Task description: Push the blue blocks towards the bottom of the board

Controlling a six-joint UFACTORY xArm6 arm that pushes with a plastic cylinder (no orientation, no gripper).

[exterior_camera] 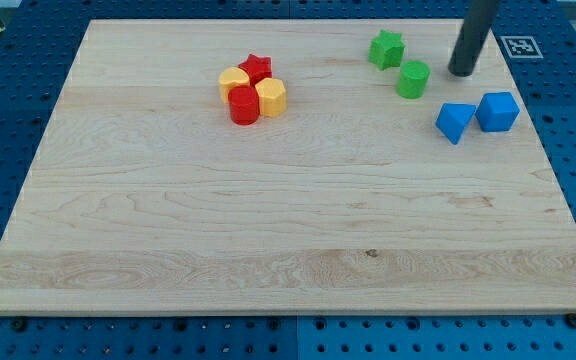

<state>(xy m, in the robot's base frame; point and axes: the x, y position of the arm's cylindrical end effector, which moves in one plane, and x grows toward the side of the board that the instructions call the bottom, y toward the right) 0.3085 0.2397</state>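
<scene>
Two blue blocks lie near the view's right edge of the wooden board (268, 230): a blue triangular block (454, 122) and, just right of it, a blue cube (497, 111). They sit close together, a small gap between them. My tip (461, 72) rests on the board above them, toward the view's top, right of a green cylinder (413, 79). The tip touches no block.
A green star block (386, 48) lies up-left of the green cylinder. A tight cluster sits at upper centre-left: red star (256, 68), yellow block (233, 80), yellow hexagonal block (271, 97), red cylinder (244, 105). A marker tag (519, 46) lies off the board's top right corner.
</scene>
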